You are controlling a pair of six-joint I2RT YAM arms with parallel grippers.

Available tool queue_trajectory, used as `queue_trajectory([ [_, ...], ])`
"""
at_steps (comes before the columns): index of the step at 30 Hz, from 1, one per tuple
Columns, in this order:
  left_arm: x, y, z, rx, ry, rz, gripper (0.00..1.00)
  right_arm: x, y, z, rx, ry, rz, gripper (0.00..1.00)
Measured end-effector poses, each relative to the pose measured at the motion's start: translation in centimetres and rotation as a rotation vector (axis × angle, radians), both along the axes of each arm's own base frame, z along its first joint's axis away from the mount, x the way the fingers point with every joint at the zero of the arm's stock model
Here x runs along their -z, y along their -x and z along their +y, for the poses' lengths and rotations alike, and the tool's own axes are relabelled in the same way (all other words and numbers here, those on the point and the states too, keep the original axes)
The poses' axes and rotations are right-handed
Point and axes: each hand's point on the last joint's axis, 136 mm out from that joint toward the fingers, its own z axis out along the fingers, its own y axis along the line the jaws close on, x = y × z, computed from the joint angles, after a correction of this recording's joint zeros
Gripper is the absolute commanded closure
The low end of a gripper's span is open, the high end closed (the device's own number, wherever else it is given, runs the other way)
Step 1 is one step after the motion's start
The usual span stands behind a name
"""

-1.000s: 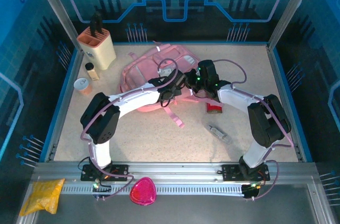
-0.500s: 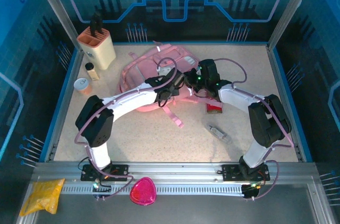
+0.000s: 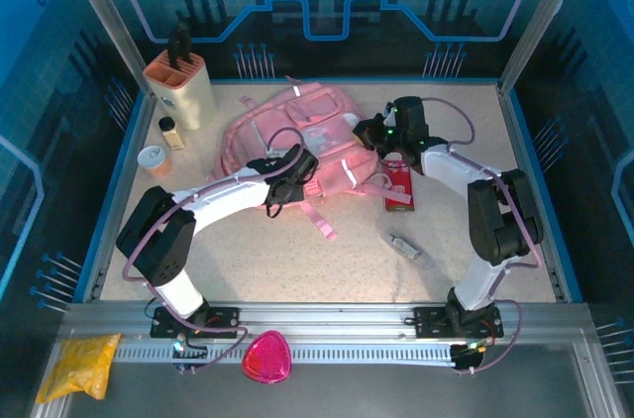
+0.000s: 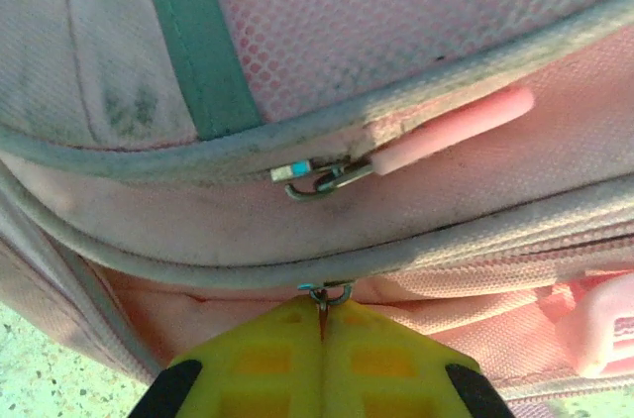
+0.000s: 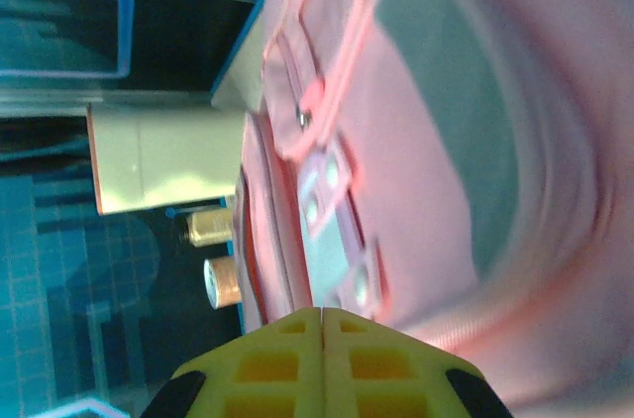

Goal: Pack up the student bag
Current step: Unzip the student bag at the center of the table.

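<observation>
The student bag [image 3: 297, 126] is laid flat toward 12 o'clock of the table's centre. The left gripper [image 4: 322, 317] is placed at the bag's 6 o'clock edge, its fingers pressed together on what appears to be a thin zipper pull [image 4: 328, 291], whose metal ring is seen at their tips. The right gripper [image 3: 369, 131] is set at the bag's 3 o'clock side, fingers together with nothing seen between them. If the pull is drawn while the soft bag is unheld, the whole bag may be dragged, or the thin tab may slip free. The pinch and a second pink pull [image 4: 451, 126] are revealed by the left wrist view; from above they are too small to be made out.
</observation>
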Motion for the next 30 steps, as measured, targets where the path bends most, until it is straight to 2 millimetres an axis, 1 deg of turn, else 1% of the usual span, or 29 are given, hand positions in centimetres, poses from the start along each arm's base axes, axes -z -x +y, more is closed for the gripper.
queue_trajectory([
  [2,0.3,0.0,-0.1,0.001,0.015,0.001,0.96,-0.1,-0.4,-0.5,0.011,0.001,-0.008,1.0],
  [3,0.4,-0.1,-0.2,0.001,0.02,-0.002,0.9,-0.1,-0.4,-0.4,0.007,0.0,-0.008,1.0],
  [5,0.6,-0.4,-0.5,0.003,0.029,-0.004,0.87,-0.1,0.0,0.2,-0.014,0.002,-0.011,1.0],
  [8,1.5,-0.7,-0.7,0.008,0.024,0.004,0.83,-0.1,0.6,1.3,-0.05,0.007,-0.016,1.0],
  [10,2.3,-0.8,-0.7,0.014,0.014,0.015,0.77,0.0,1.1,1.9,-0.069,0.014,-0.019,1.0],
  [12,2.7,-0.9,-0.9,0.017,0.018,0.019,0.75,0.2,1.9,2.4,-0.088,0.027,-0.017,1.0],
  [14,2.7,-1.0,-1.1,0.018,0.026,0.017,0.75,0.4,3.0,3.0,-0.112,0.038,-0.013,0.93],
  [16,3.0,-0.9,-1.1,0.018,0.035,0.012,0.81,0.8,4.3,3.8,-0.14,0.049,-0.009,0.87],
  [18,3.4,-0.8,-1.0,0.021,0.033,0.012,0.85,1.5,5.5,4.8,-0.169,0.063,0.001,0.83],
  [21,3.3,-0.9,-1.1,0.025,0.036,0.009,0.98,2.6,6.8,5.7,-0.192,0.082,0.025,0.75],
  [22,3.3,-0.9,-1.1,0.031,0.033,0.01,1.0,2.8,6.9,5.8,-0.194,0.087,0.027,0.72],
  [24,3.1,-0.9,-1.1,0.043,0.03,0.007,1.0,3.2,7.1,6.0,-0.183,0.099,0.032,0.58],
  [25,2.9,-0.9,-1.1,0.045,0.033,0.002,1.0,3.3,7.1,6.1,-0.183,0.105,0.031,0.54],
  [28,1.7,-1.0,-1.2,0.048,0.052,-0.02,1.0,4.2,7.3,6.6,-0.178,0.122,0.046,0.43],
  [30,0.7,-1.0,-1.4,0.055,0.071,-0.038,1.0,5.1,7.4,6.7,-0.171,0.141,0.065,0.37],
])
